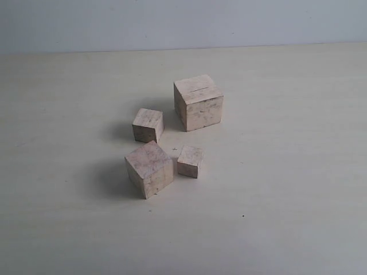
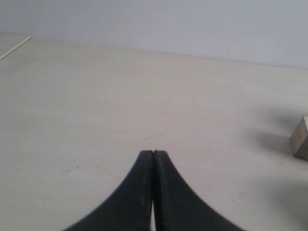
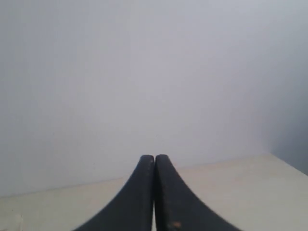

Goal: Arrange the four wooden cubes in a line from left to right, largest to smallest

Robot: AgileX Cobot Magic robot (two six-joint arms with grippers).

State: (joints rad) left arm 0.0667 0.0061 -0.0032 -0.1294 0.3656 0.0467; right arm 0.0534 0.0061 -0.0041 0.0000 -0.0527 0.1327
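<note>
Here, exterior view: on the pale surface (image 1: 298, 172) the largest cube (image 1: 198, 103), grooved on top, lies farthest back. The third-largest cube (image 1: 148, 125) is to its left. The second-largest cube (image 1: 149, 169) is nearest, with the smallest cube (image 1: 190, 161) just beside it on the right.

Left wrist view: left pincer (image 2: 153, 153) pressed together, empty; a cube corner (image 2: 301, 138) shows at the frame edge.

Right wrist view: right pincer (image 3: 154, 157) likewise closed, empty, facing a wall (image 3: 144, 72).

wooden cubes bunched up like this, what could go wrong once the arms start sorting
The smallest cube sits close beside the second-largest cube, so a grab at either could nudge the other out of place. Both the left gripper and the right gripper are shut; descending that way would likely shove a cube instead of gripping it.
</note>
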